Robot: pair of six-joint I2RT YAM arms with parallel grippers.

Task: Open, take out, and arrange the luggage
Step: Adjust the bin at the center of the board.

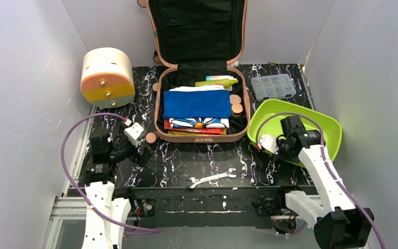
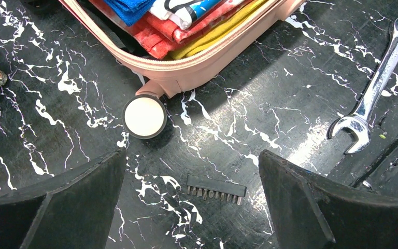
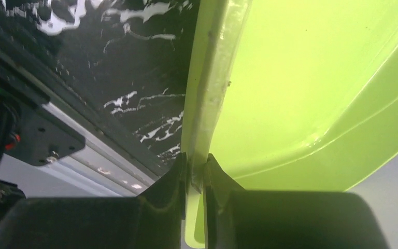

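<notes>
The luggage (image 1: pixel 202 138) is laid open at the back-middle of the counter (image 1: pixel 269 166), its lid stood upright and its lower half packed with folded cloth (image 1: pixel 197 104). The pink shell is judged stiff, smooth and somewhat slippery, best taken at the rim or zipper seam, whereas the soft, light contents can be pinched at a folded edge. The jaws of the left gripper (image 2: pixel 192 174) are spread wide near a wheel (image 2: pixel 145 116); those of the right gripper (image 3: pixel 197 174) are closed on the lime-green tray (image 3: pixel 290 78) rim.
</notes>
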